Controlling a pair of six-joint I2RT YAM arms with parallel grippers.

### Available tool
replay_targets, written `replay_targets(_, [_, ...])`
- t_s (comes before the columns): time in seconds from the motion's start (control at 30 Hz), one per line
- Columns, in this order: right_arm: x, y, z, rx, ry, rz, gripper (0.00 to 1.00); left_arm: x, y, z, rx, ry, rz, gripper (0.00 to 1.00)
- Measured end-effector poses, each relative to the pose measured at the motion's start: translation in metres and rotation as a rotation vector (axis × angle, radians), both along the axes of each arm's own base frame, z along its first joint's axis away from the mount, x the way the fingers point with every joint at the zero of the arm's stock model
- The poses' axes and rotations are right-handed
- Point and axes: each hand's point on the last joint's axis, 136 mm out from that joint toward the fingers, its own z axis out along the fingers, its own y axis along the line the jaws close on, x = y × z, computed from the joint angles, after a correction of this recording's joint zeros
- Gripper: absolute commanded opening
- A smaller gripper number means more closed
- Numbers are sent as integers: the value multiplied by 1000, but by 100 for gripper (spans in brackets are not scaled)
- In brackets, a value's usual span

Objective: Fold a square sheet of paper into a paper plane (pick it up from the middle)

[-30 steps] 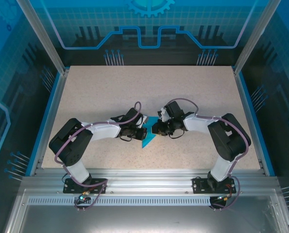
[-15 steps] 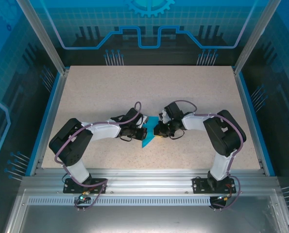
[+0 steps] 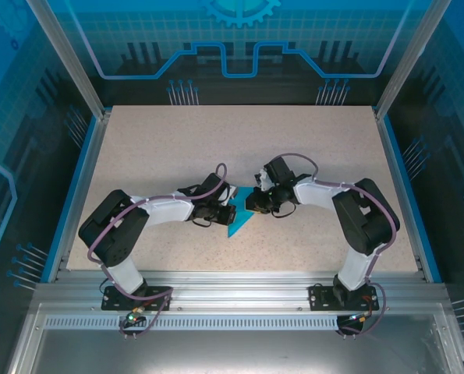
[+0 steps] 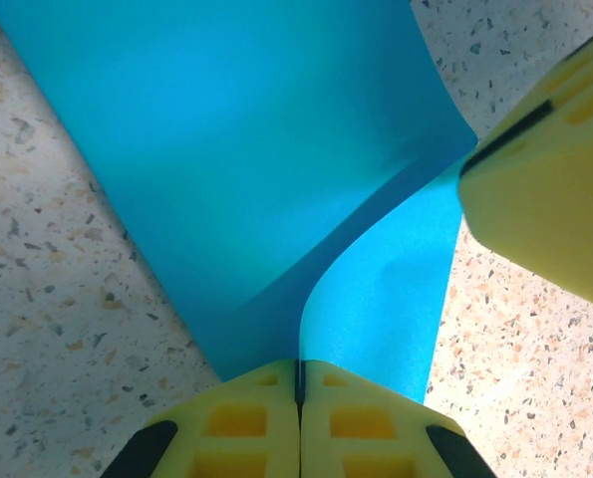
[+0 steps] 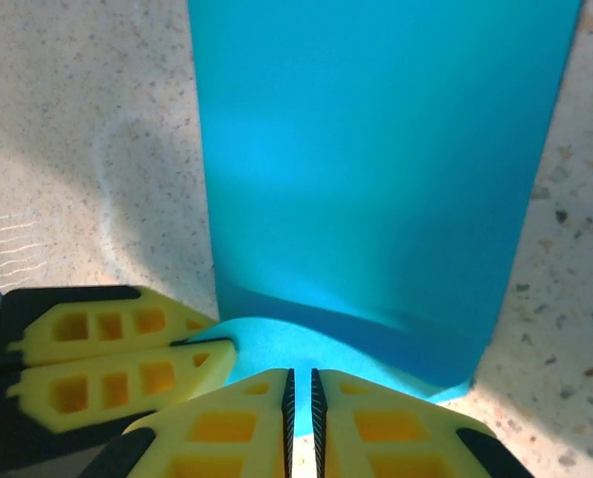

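The square sheet of paper is teal and lies at mid-table, folded into a narrow pointed shape. My left gripper meets it from the left and is shut on the edge of a raised flap; the left gripper has its jaws pressed together on that flap. My right gripper comes in from the right. The right gripper has its jaws almost together with a thin slit, tips at the curled flap, nothing visibly pinched. The left fingers show beside it.
The speckled table stretches bare behind and to both sides of the paper. Blue rails and metal posts border it. Both arms' bases stand near the front edge.
The right gripper has shifted slightly toward the far side along the paper's right edge, and its arm has turned a little. The left gripper keeps its hold in place.
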Motion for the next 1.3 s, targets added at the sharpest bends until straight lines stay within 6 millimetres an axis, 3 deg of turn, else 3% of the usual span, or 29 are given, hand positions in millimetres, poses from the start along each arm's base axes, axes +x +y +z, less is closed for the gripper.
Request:
replay_targets(0.17, [0, -8, -24, -34, 46, -19, 13, 0, 0, 0, 0, 0, 0, 7])
replay_targets(0.6, [14, -15, -8, 16, 21, -55, 15, 0, 0, 0, 1, 2, 0, 7])
replay_targets(0.83, [12, -18, -23, 0, 55, -61, 14, 0, 0, 0, 2, 2, 0, 7])
replay_targets(1.0, [13, -20, -21, -9, 44, -60, 15, 0, 0, 0, 2, 2, 0, 7])
replay_targets(1.17, [11, -25, 3, -21, -5, -67, 16, -1, 0, -1, 3, 3, 0, 7])
replay_targets(1.3, [8, -14, 31, 20, -72, -47, 16, -1, 1, -1, 4, 6, 0, 7])
